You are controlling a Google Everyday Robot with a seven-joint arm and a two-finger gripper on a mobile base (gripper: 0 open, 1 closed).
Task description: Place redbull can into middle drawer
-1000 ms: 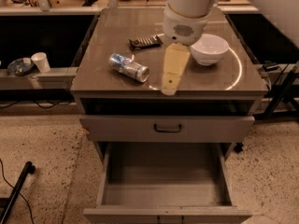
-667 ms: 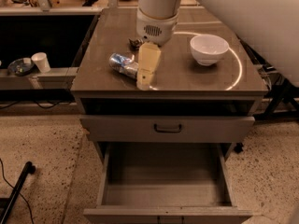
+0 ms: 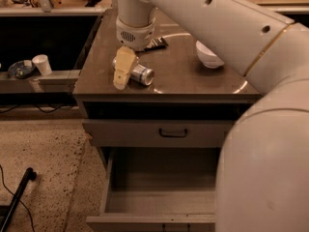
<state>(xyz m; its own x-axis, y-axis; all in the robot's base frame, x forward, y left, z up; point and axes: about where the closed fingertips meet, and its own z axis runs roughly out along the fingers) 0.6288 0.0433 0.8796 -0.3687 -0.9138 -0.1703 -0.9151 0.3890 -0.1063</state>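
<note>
Cream-coloured gripper (image 3: 120, 79) was positioned low over the bench (image 3: 193, 83), covering the left end of the redbull can (image 3: 143, 75). The jaws were wide open; whether they touched the can could not be told. The can lay on its side on the bench top, shiny end toward the camera. A dark snack wrapper (image 3: 157, 43) lay behind it and a white bowl (image 3: 208, 56) well to the right. Below, the middle drawer (image 3: 159, 202) stood pulled out beneath a closed drawer front (image 3: 145, 133).
</note>
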